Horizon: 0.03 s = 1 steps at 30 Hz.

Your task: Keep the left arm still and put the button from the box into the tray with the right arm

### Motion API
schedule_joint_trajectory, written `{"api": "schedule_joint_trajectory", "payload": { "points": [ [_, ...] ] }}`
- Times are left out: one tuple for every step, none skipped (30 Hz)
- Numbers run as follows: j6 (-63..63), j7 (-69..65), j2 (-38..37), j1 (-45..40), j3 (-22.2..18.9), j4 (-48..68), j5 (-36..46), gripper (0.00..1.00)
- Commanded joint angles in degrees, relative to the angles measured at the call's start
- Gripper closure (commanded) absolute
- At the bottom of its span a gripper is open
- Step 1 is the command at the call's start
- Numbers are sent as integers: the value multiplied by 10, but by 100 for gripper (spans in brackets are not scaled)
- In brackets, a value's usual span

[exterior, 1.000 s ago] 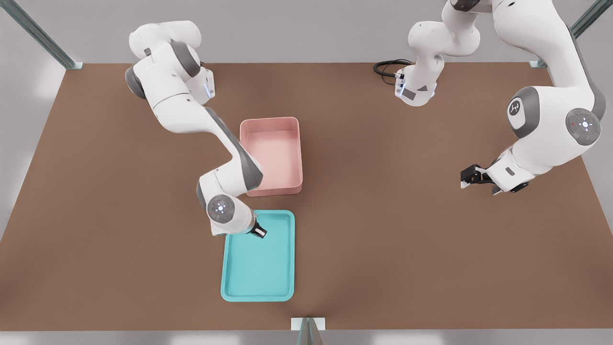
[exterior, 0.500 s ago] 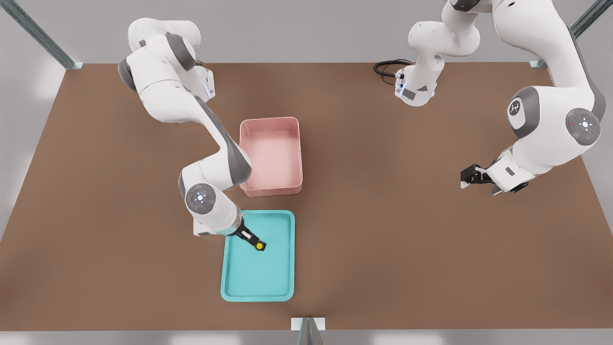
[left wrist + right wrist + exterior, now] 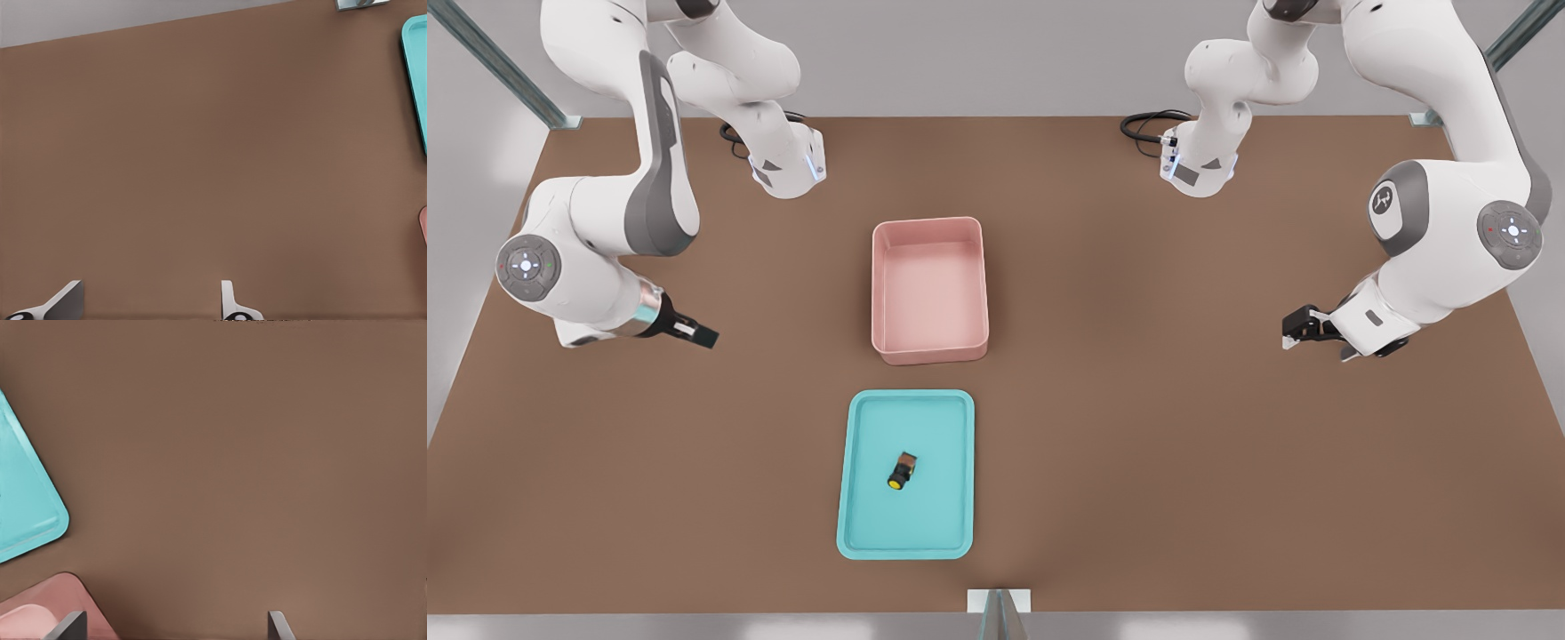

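The button is located on its side inside the tray, with the box positioned at 12 o'clock beyond it. The gripper is held released and empty above the table, at 10 o'clock from the tray, well apart.

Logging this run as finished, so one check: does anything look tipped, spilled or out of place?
Only the tiny dark yellow-capped button: it lies on its side in the shallow turquoise tray. The pink bin stands square. The slim black gripper hangs apart, open.
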Motion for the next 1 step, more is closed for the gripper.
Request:
{"api": "schedule_joint_trajectory", "payload": {
  "points": [
    [-2, -270, 0, -1, 0, 2, 2, 0]
  ]
}}
